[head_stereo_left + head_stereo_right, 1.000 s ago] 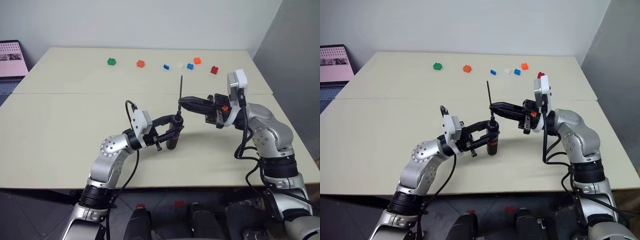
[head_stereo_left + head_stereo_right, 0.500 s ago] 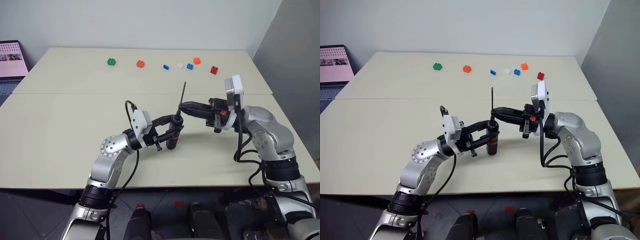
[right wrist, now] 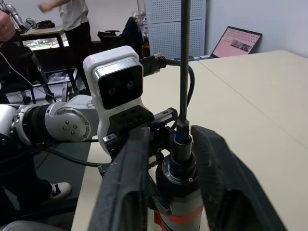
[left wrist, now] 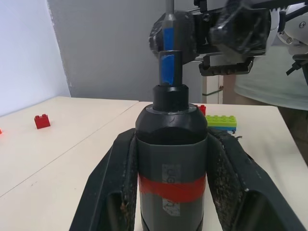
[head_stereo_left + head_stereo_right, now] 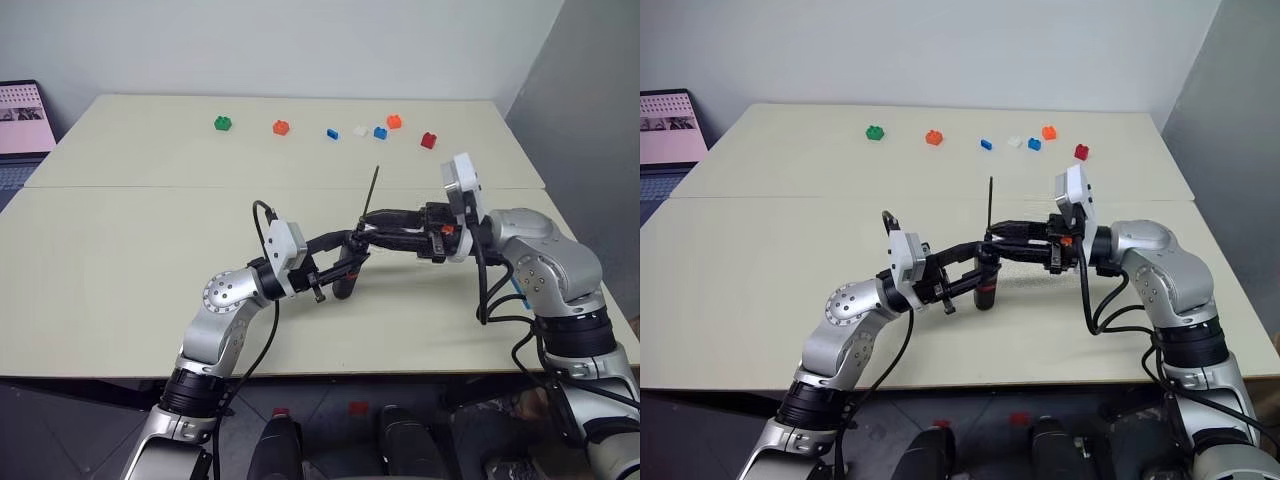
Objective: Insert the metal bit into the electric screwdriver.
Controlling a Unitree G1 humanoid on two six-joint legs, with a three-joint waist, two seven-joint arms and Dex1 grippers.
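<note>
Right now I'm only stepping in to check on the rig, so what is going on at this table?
The left pincer holds the dark pen-shaped electric screwdriver with the red band upright over the beige table. The thin grey metal bit stands in its blue-tipped nose, pointing up. The right pincer has its fingers apart on either side of the nose and does not grip the bit. Small coloured toy bricks lie along the far edge.

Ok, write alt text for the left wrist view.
The left hand grips an upright electric screwdriver, its metal bit seated in the blue-tipped nose. The right hand sits just behind the bit, above a beige table with toy bricks.
</note>
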